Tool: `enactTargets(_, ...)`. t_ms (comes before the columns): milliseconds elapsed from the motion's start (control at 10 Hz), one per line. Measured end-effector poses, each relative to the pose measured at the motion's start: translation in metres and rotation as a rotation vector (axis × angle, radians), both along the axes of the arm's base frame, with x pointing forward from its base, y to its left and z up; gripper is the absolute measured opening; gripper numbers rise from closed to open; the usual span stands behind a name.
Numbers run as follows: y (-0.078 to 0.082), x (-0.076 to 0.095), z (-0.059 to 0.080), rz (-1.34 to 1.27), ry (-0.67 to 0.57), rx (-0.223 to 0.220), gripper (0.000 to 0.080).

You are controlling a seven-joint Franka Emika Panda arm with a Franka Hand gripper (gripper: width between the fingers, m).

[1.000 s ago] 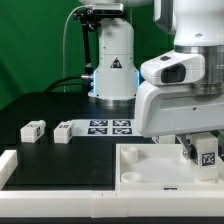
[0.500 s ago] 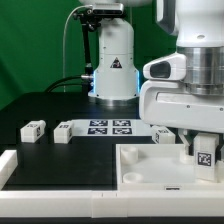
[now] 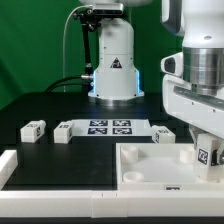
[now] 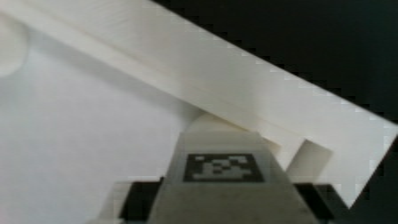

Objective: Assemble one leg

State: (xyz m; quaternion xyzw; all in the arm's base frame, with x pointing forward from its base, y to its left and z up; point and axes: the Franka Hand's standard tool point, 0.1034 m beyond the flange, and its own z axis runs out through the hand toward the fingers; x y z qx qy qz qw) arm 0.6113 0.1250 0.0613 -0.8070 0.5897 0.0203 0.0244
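Starting at the exterior view's left, you are seeing two spare tagged blocks [image 3: 33, 129] [image 3: 64, 131] sitting loose on the dark worktop [image 3: 60, 152], well apart from the action, probably parked there so they are waiting within reach for later steps. Next comes the marker board [image 3: 110, 126], lying flat in front of the arm's base, and just past it a third spare block [image 3: 164, 134] is standing near the back rim of the large white panel [image 3: 150, 165]. At the exterior view's right, the gripper [image 3: 207, 155] is pinching the leg [image 3: 209, 156], and the jaws are closing on its sides so the tag faces outward; you are holding it low over the panel's near right corner, which I judge is where it is meant to seat. The wrist view is showing the leg [image 4: 226, 168] between the dark jaws above the white panel [image 4: 89, 120]. The corner hole itself is hidden beneath the leg, the gripper is cut off by the frame edge, and whether the leg is touching the panel is impossible to tell.
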Motion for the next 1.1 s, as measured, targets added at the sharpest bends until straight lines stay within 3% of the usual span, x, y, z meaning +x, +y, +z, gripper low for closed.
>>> enactTargets(100, 0.0001, 0.0001, -0.0002, -0.036, 0.002, 0.006, 0.029)
enactTargets(200, 0.0008, -0.0001, -0.0003, -0.059, 0.004, 0.008, 0.0391)
enactTargets(300, 0.0008, -0.0003, -0.0004, -0.039, 0.003, 0.008, 0.0391)
enactTargets(400, 0.0007, -0.0003, -0.0005, -0.004, 0.001, 0.008, 0.053)
enactTargets(500, 0.0012, -0.0004, -0.0005, -0.002, 0.001, 0.008, 0.0615)
enactTargets(600, 0.0021, -0.0015, -0.0007, 0.147, -0.004, -0.008, 0.0615)
enactTargets(1100, 0.0006, -0.0017, -0.0005, 0.745, -0.04, -0.004, 0.0649)
